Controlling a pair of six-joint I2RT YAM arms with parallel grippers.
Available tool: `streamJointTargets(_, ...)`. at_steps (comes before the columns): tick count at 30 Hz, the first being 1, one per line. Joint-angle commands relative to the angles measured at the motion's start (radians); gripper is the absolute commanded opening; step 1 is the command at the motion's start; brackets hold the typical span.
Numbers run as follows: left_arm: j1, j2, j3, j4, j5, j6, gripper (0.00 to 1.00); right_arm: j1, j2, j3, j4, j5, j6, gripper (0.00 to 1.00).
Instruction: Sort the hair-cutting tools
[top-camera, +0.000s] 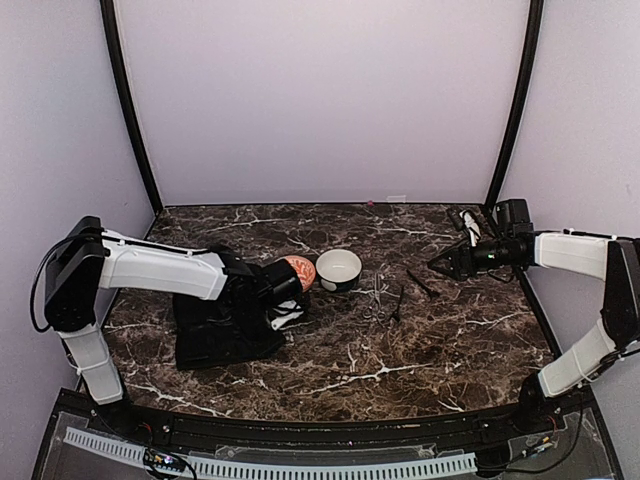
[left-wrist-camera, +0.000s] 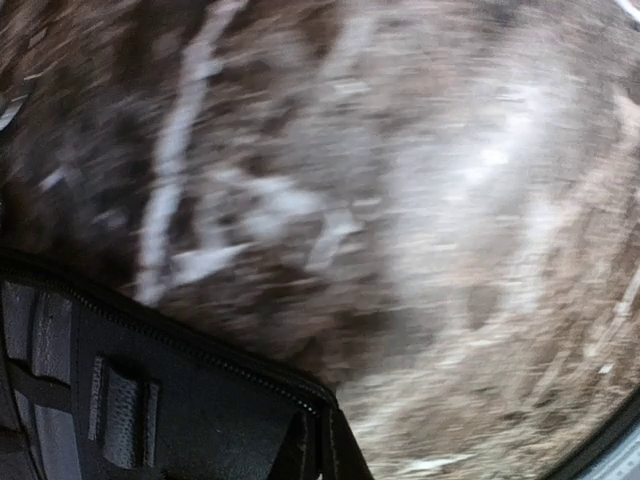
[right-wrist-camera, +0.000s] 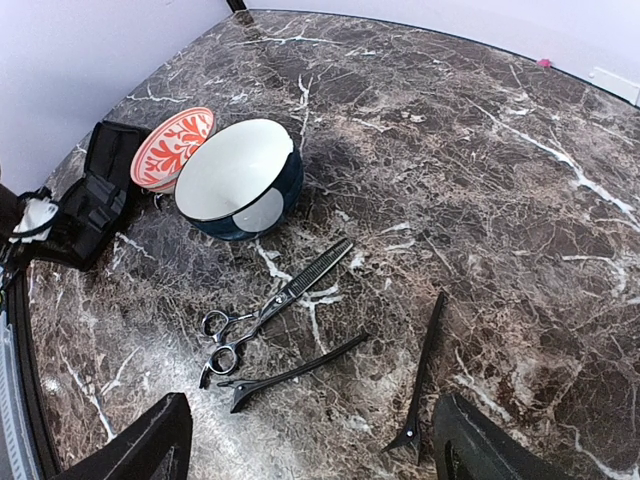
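Silvery ring-handled scissors (right-wrist-camera: 275, 305), slim black clips (right-wrist-camera: 300, 370); right hand (right-wrist-camera: 310, 445) released, left hand (top-camera: 287, 310) clenched.

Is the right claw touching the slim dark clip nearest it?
Apart. In the right wrist view the open right claw shows bare marble between each finger and the slim dark clip.

one scissors (right-wrist-camera: 275, 305), two clips (right-wrist-camera: 295, 372) (right-wrist-camera: 425, 365), two bowls (right-wrist-camera: 172, 147) (right-wrist-camera: 235, 165), one case (right-wrist-camera: 95, 205)

Soft, even light; one view smeared.
Left wrist view heavily motion-blurred across the dark veined marble table (left-wrist-camera: 400, 200). Right wrist view sharp, edges bowed, pale glare on the table bottom left. Overhead view slightly grainy.
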Motion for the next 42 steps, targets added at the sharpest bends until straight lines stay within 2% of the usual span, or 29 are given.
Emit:
streamJointTargets(1,-0.072,0.02,0.061,-0.104,0.059,-0.046,0.0,0.006,-0.006,0.021,-0.009,-0.013,-0.004,0.83)
streamJointTargets(7,-0.155,0.056,0.12,-0.17,0.105,-0.089,0.0,0.006,-0.036,0.007,-0.003,-0.015,-0.005,0.83)
streamJointTargets(14,-0.273,0.109,0.228,-0.069,0.138,-0.078,0.0,0.013,-0.061,0.002,-0.01,-0.011,-0.031,0.79)
streamJointTargets(18,-0.307,0.174,0.297,-0.016,0.134,-0.066,0.0,0.038,-0.063,0.036,-0.073,0.062,-0.091,0.73)
streamJointTargets(24,-0.354,0.237,0.342,0.093,0.107,-0.021,0.0,0.084,0.034,0.105,-0.252,0.15,-0.174,0.59)
streamJointTargets(30,-0.395,0.283,0.369,0.208,0.065,0.066,0.0,0.164,0.117,0.131,-0.271,0.203,-0.163,0.52)
streamJointTargets(36,-0.414,0.316,0.41,0.24,0.061,0.136,0.0,0.225,0.196,0.173,-0.3,0.205,-0.169,0.48)
streamJointTargets(38,-0.418,0.317,0.417,0.231,0.051,0.146,0.03,0.24,0.213,0.184,-0.303,0.208,-0.173,0.48)
streamJointTargets(42,-0.435,0.305,0.455,0.142,-0.016,0.155,0.19,0.268,0.248,0.215,-0.318,0.199,-0.168,0.46)
